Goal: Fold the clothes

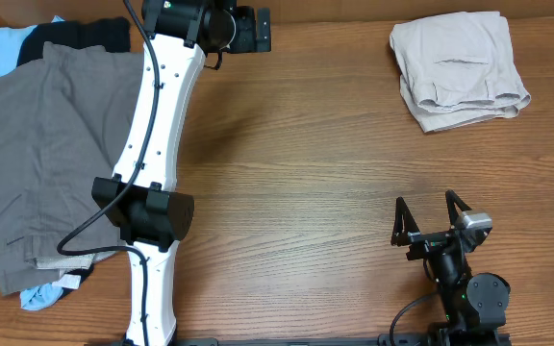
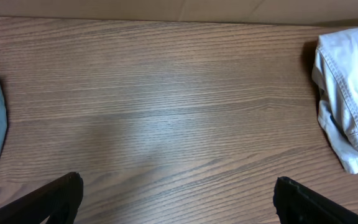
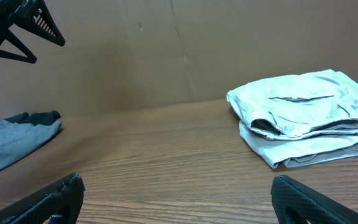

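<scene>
The white denim shorts [image 1: 460, 67] lie folded at the table's far right; they also show in the left wrist view [image 2: 350, 93] and the right wrist view [image 3: 303, 118]. Gray shorts [image 1: 56, 154] lie spread on top of a pile at the left, over a black garment [image 1: 75, 34] and a light-blue garment [image 1: 6, 53]. My left gripper [image 1: 261, 30] is open and empty at the far middle of the table, above bare wood [image 2: 179, 199]. My right gripper [image 1: 425, 202] is open and empty near the front right [image 3: 179, 199].
The left arm's white links [image 1: 157, 144] stretch from the front edge along the right side of the pile. A cardboard wall [image 3: 185, 50] stands behind the table. Bare wooden tabletop [image 1: 306, 154] lies between the pile and the folded shorts.
</scene>
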